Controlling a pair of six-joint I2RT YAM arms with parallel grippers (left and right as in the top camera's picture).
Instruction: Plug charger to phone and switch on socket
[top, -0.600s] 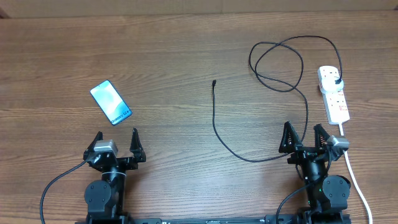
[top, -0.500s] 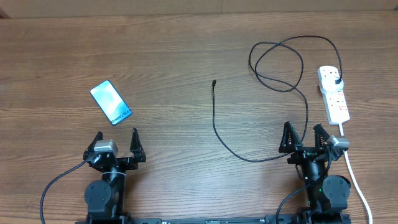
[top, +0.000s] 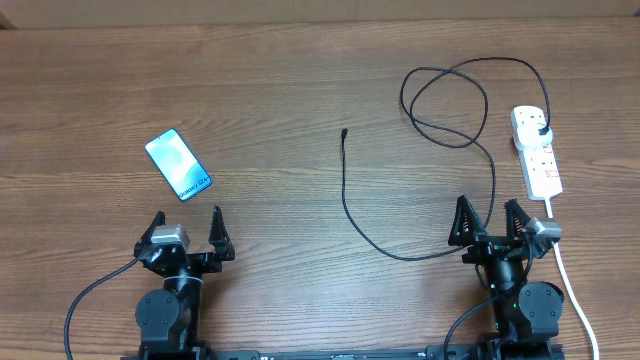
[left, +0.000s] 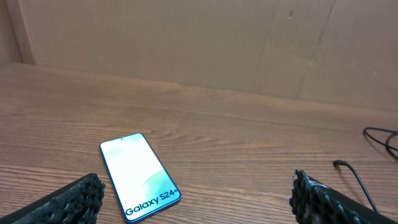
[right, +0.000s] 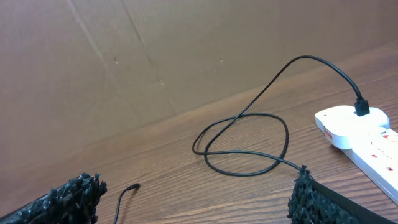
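The wooden tabletop (top: 300, 80) fills the overhead view, with both arms parked at its near edge. The left gripper (top: 188, 215) sits at about 7 o'clock from the centre, jaws spread wide and holding nothing. The right gripper (top: 487, 203) sits at about 5 o'clock, also spread wide and empty.

The charger (top: 344, 170) is the longest thing here. Its black cable sweeps from the middle of the tabletop toward 5 o'clock, passes beneath the right gripper, then climbs and coils in a loose loop at 2 o'clock. The socket (top: 540, 160) lies at 3 o'clock, lengthwise from 12 to 6, its white cord (top: 570, 280) trailing toward 6 past the right arm. The phone (top: 178, 165) lies face up at 9 o'clock, screen lit, slanted, just beyond the left gripper and well apart from the cable. The charger's plug (top: 543, 131) sits in the socket's 12 o'clock end. The connector tip (top: 344, 131) lies free near the centre, touching nothing else.
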